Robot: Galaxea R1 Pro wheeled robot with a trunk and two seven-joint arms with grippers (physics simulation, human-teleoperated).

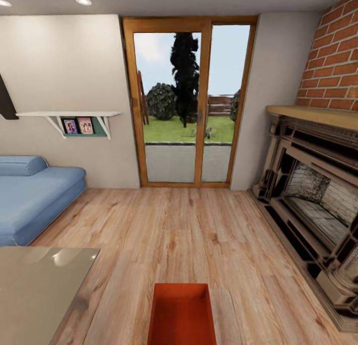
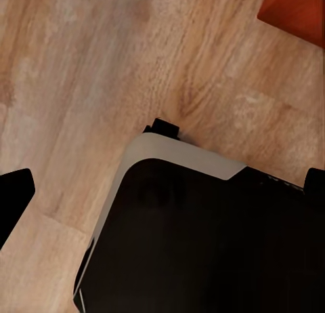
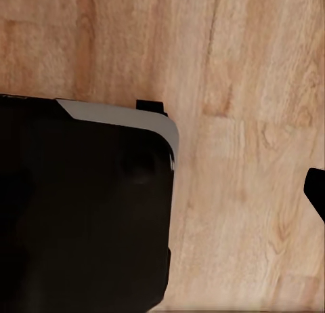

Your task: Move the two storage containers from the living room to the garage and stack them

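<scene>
Storage container [image 1: 182, 315]: orange-red, rectangular, open-topped, with smooth thin walls. It sits on the plank floor at 6 o'clock in my head view, directly ahead of me and low. I see one here.
Container in my left wrist view: only an orange-red corner [image 2: 298, 11], lying flat on the wood.
Living room floor [image 1: 199, 235]: light wood planks with long grain streaks, matte.
Sofa [image 1: 30, 195]: blue, soft and rounded, at 9 o'clock in the head view.
Bench [image 1: 40, 280]: a glossy beige-grey top with a squared corner, at 8 o'clock, reflecting the ceiling lights.
Glass doors [image 1: 189, 106]: wood-framed, at 12 o'clock, showing grass, a dark tree and a fence outside.
Fireplace [image 1: 318, 185]: at 3 o'clock, dark ornate surround with a wooden mantel, red brick above.
Wall shelf [image 1: 69, 115]: white brackets, two small framed pictures beneath it.
My base, left wrist view [image 2: 203, 238]: a black glossy body with a pale grey rounded edge, over the planks.
My base, right wrist view [image 3: 81, 204]: the same black body and grey rim.
My left hand: black finger tips [image 2: 13, 198] at the frame edges, far apart; spread, holding nothing.
My right hand: one dark tip [image 3: 317, 191] at the edge; I cannot tell whether it is spread or pressed together.
</scene>
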